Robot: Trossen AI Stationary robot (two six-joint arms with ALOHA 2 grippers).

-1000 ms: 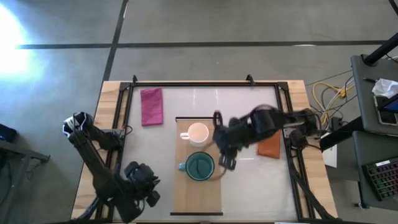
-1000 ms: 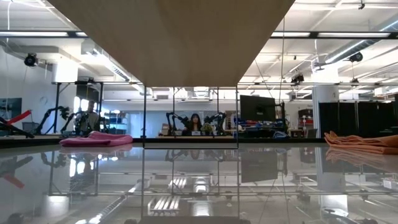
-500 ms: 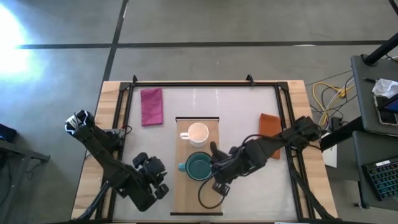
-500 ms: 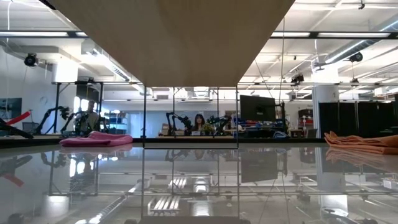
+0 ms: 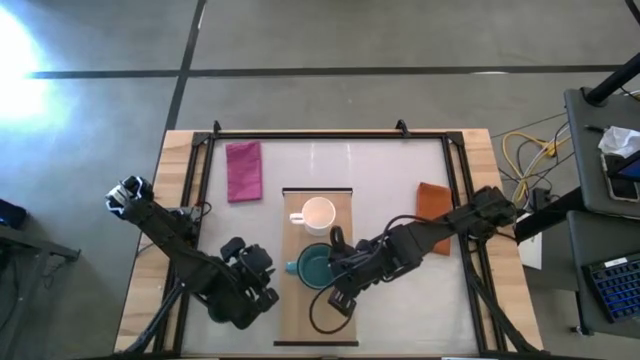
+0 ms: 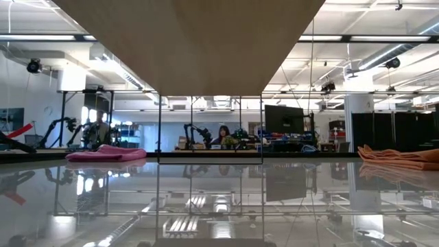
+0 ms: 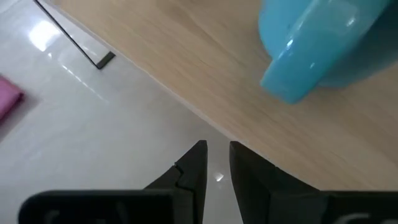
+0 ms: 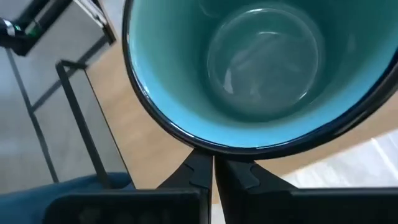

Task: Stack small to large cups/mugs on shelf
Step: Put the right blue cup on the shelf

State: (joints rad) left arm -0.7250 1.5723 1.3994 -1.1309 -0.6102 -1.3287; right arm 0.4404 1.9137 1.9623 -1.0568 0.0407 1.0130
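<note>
The light-wood shelf (image 5: 300, 310) lies in the middle of the table. On it stand the cream-white mug (image 5: 318, 214) and, nearer, the teal mug (image 5: 316, 268), both upright on their bases. The teal mug is empty inside (image 8: 261, 62). The dark green cup is the teal mug. My right gripper (image 5: 337, 272) is shut, level with the teal mug's right side; its fingertips (image 8: 214, 169) are just outside the rim (image 8: 205, 148). My left gripper (image 5: 264, 277) is partly open and empty, over the table just left of the shelf's edge (image 7: 186, 106), near the mug's handle (image 7: 292, 74). My right gripper's shut fingertips (image 8: 200, 167) stand right at the outside of the teal mug's rim (image 8: 214, 149), on the mug's right side, coming from the table's right. I cannot tell whether they touch it. The mug stands upright on the shelf.
A pink folded cloth (image 5: 244, 170) lies at the far left and an orange one (image 5: 432, 205) at the right, partly under my right arm. A black frame (image 5: 330, 135) runs around the table. People and other robot arms show in the room behind.
My right gripper has gone from beside the cream-white mug toward the table's near edge and left, ending at the teal mug's right side. My left gripper has gone toward the table's right, up to the shelf's left edge. Both mugs have stayed where they were.
</note>
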